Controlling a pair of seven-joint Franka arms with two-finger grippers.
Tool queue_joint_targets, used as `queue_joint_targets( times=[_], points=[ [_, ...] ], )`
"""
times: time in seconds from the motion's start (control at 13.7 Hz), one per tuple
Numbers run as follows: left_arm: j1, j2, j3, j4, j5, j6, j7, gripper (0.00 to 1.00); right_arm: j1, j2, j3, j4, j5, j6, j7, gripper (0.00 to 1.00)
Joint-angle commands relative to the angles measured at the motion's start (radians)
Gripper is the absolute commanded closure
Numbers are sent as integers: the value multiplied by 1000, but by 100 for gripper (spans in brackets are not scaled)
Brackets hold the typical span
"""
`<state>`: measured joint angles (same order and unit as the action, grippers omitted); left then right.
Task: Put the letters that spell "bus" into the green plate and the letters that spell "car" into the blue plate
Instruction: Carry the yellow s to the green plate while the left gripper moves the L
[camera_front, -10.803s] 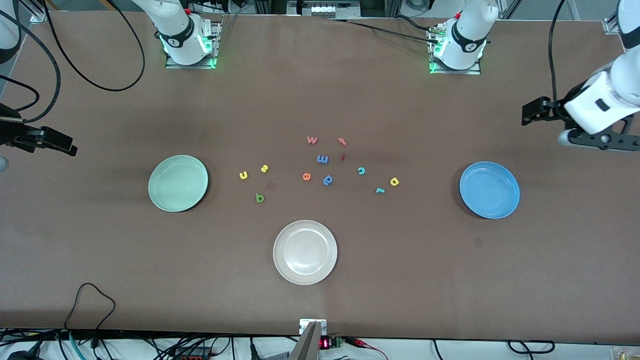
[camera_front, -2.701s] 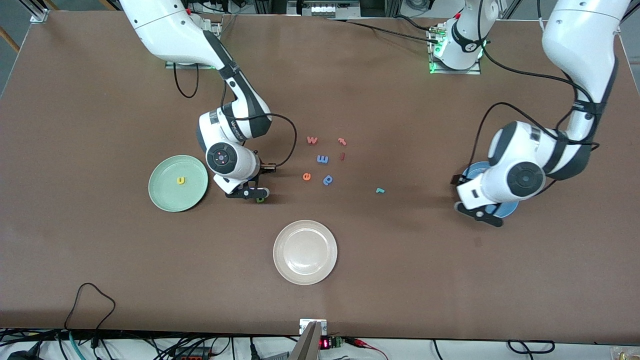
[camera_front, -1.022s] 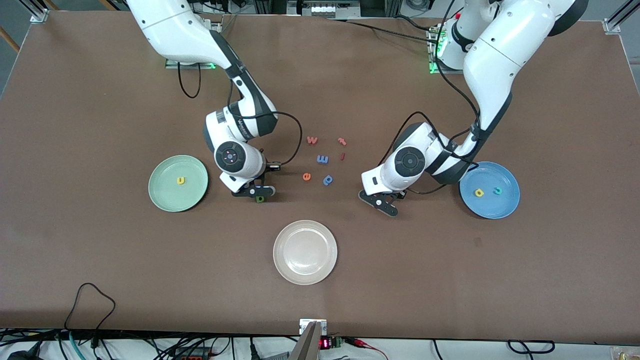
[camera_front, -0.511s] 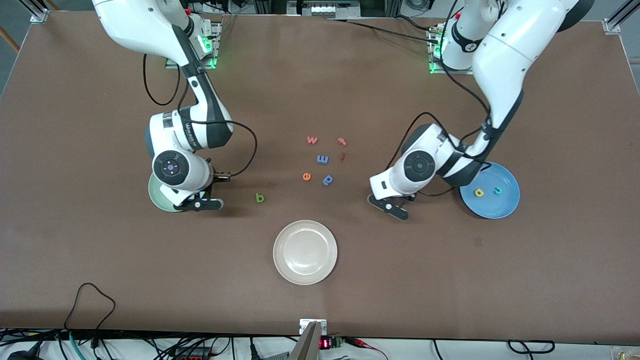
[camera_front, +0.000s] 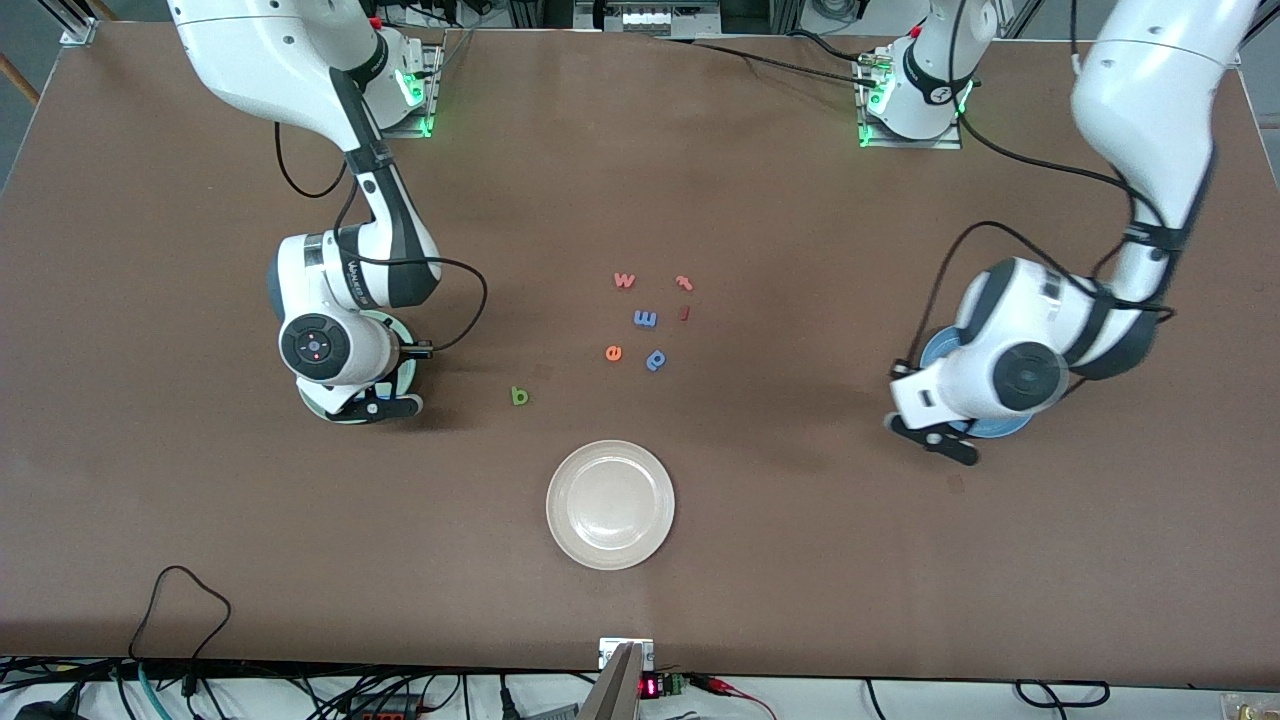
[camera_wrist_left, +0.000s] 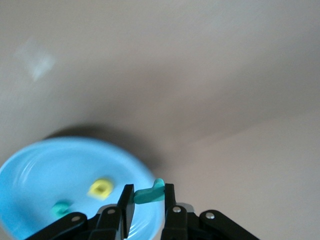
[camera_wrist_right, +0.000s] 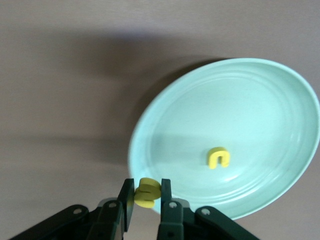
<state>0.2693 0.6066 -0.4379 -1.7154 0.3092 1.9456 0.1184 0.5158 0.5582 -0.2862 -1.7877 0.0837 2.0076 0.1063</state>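
The brown table (camera_front: 640, 180) is flat and matte, so nothing dropped on it would roll away, yet a letter released short of a rim would simply stay there, outside its plate.

The right arm's gripper (camera_wrist_right: 146, 199) hangs over the edge of the green plate (camera_wrist_right: 260, 100), a smooth, glossy round dish with a raised rim. Its jaws are pinched on the yellow "s" (camera_wrist_right: 147, 192), a small soft foam piece. The gripper appears to sit right above the rim, not the bowl, so letting go here could bounce the "s" off the lip onto the table. The yellow "u" (camera_wrist_right: 218, 157) already lies inside the plate.

The left gripper (camera_wrist_left: 148, 206) is likewise closed on the teal "r" (camera_wrist_left: 149, 194), just at the edge of the blue plate (camera_wrist_left: 45, 170), equally smooth and rimmed; the same risk applies. Because foam is so light, either letter could also cling to a finger pad when the jaws part. In that plate lie the yellow "a" (camera_wrist_left: 101, 188) and the teal "c" (camera_wrist_left: 61, 207), though blur makes their shapes hard to read.

The cream plate (camera_front: 610, 505) sits nearest the front camera and is no goal. The green "b" (camera_front: 519, 396) lies on the table between the green plate and the leftover letters, among them a pink "w" (camera_front: 624, 280), a blue "m" (camera_front: 646, 319) and an orange "e" (camera_front: 614, 352). It is small and thin, so the grasp could slip.
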Motion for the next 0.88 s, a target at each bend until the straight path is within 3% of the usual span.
queue_joint_targets(
  times=[0.0,0.15,0.22,0.29,0.36,0.44,0.58,0.8],
  points=[
    [53,-56,-13,-94,21,-42,36,77,-23,-3,5,-45,-7,60,-31,85],
    [74,-105,-13,-173,21,-33,37,67,-22,-1,5,-88,-9,124,-31,84],
    [76,-122,-13,-179,21,-37,38,54,-22,2,5,-99,-7,149,-30,84],
    [77,-122,-10,-176,19,-37,38,27,-23,6,7,-101,-7,158,-30,76],
    [82,-120,-12,-167,19,-37,37,0,-25,9,7,-98,-2,157,-22,39],
    [80,-126,-15,-162,19,-45,35,0,-23,9,7,-91,2,149,-10,0],
    [68,-163,-27,-127,18,-103,36,0,-26,-3,6,-59,5,142,-23,0],
    [62,-165,-99,60,14,-302,37,0,-4,-9,12,49,16,65,34,0]
  ],
)
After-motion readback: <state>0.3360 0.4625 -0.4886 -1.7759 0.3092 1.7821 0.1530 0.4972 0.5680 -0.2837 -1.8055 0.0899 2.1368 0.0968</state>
